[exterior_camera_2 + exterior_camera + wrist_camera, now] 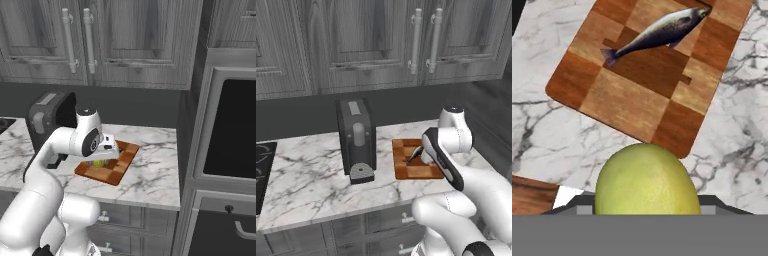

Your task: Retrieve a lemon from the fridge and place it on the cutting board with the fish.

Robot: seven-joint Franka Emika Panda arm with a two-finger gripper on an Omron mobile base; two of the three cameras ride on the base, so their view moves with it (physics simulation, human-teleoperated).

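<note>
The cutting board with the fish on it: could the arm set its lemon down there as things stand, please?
Probably yes. The gripper holds the lemon right above the cutting board, and bare wood lies free beside the fish.

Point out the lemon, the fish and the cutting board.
lemon (646,180), hand view, middle of its yellow-green skin.
fish (657,33), hand view, middle of its silvery body.
cutting board (627,102), hand view, bare light square below the fish.
</note>
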